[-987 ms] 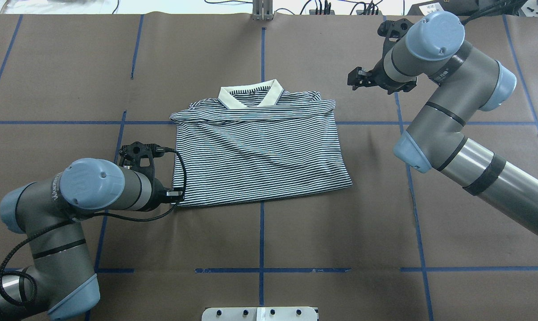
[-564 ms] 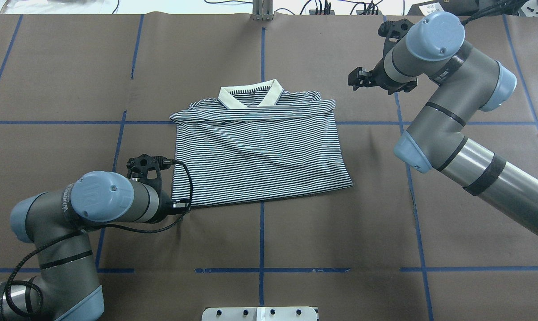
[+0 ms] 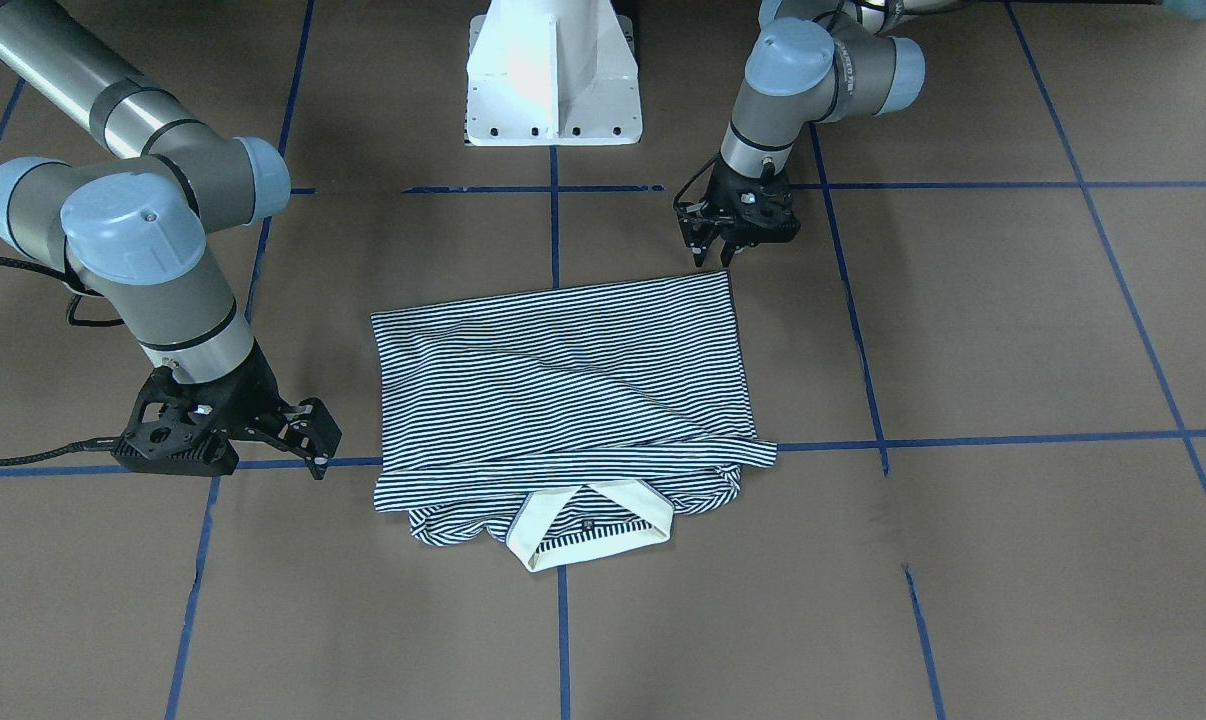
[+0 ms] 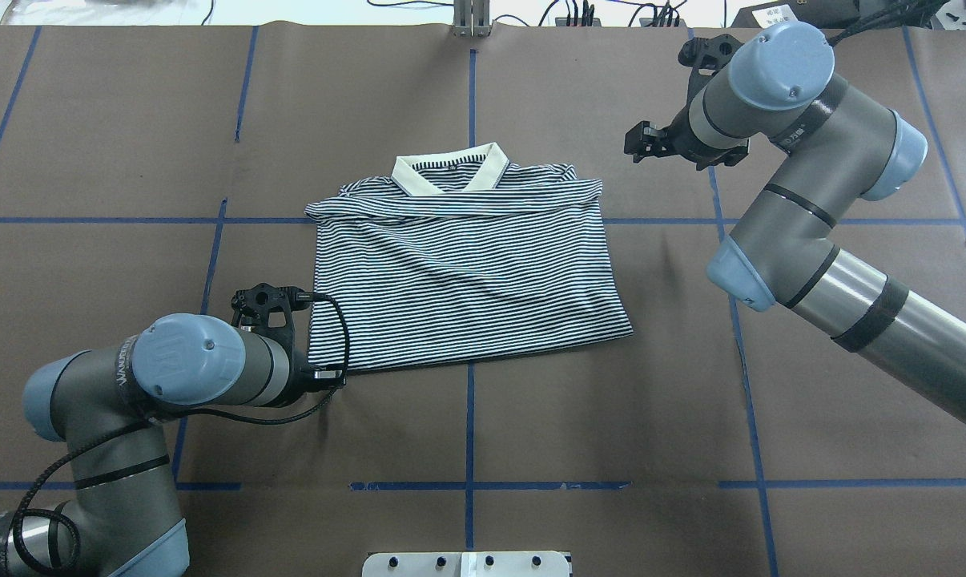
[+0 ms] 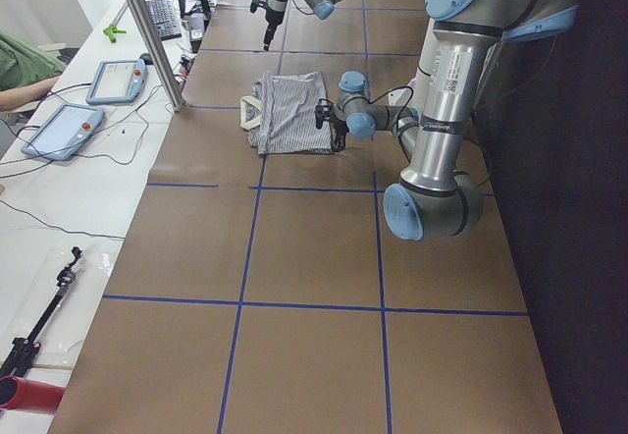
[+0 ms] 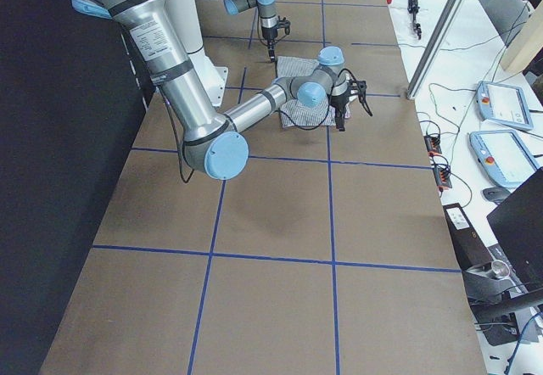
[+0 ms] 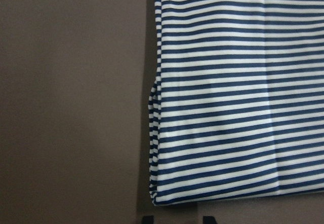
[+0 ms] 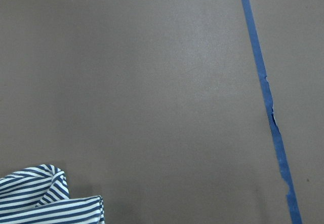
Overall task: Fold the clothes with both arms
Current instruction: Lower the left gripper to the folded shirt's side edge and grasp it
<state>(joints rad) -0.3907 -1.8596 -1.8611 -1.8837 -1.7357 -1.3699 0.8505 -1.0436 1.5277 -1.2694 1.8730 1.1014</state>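
the brown paper table (image 4: 611,417) is holding a striped polo shirt (image 4: 467,280), lying flat. its bottom corner is sitting just in front of the part-open left gripper (image 3: 714,258). its shoulder is lying near the open right gripper (image 3: 323,448). it is looking soft, light and floppy, so pinching corners is looking best.

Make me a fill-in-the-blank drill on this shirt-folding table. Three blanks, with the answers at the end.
The folded navy-and-white striped polo shirt has a plain collar coloured ____. The black two-finger gripper right at a corner of the shirt belongs to the ____ arm. The tape lines on the brown table are ____ in colour.
Missing words: cream; left; blue.
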